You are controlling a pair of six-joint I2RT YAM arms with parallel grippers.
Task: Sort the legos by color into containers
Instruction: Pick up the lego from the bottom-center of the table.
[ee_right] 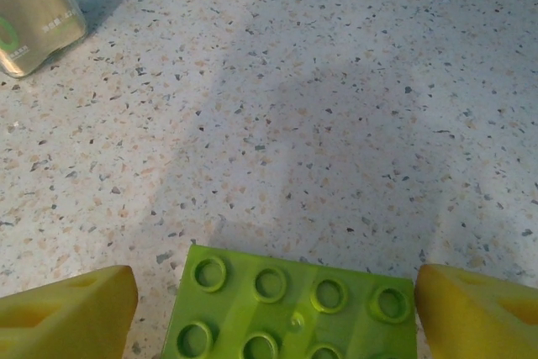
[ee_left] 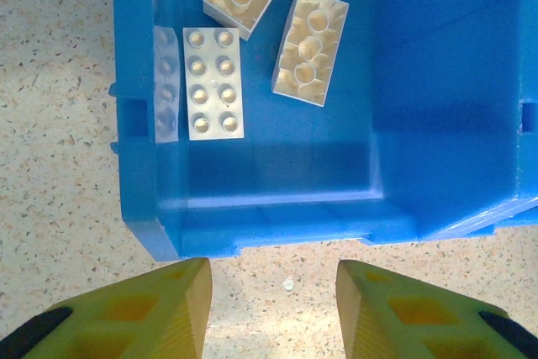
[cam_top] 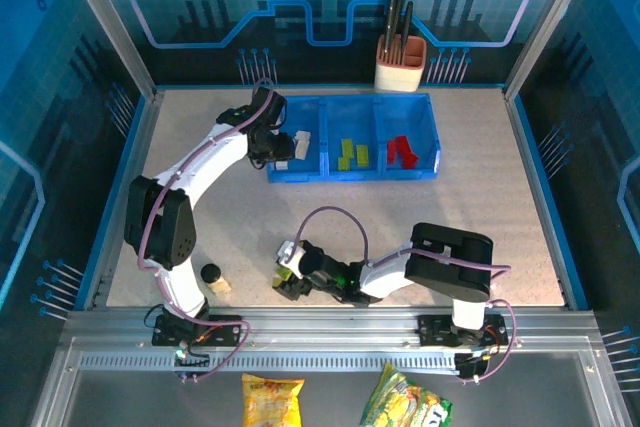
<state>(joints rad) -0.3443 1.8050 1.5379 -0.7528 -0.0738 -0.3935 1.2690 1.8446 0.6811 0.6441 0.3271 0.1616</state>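
One green lego (ee_right: 290, 308) lies between the right fingers (ee_right: 67, 313), touching neither.

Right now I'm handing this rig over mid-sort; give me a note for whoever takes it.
Left gripper: open, empty, above the tray's near wall at the left compartment.
Right gripper: open, low over the table, fingers either side of a green lego, not clamped.
Done: white legos in left compartment, green ones middle, red ones right.
To do: grab that green lego and drop it in the middle. The cream piece with the black top is a container, not one more lego for the left compartment.
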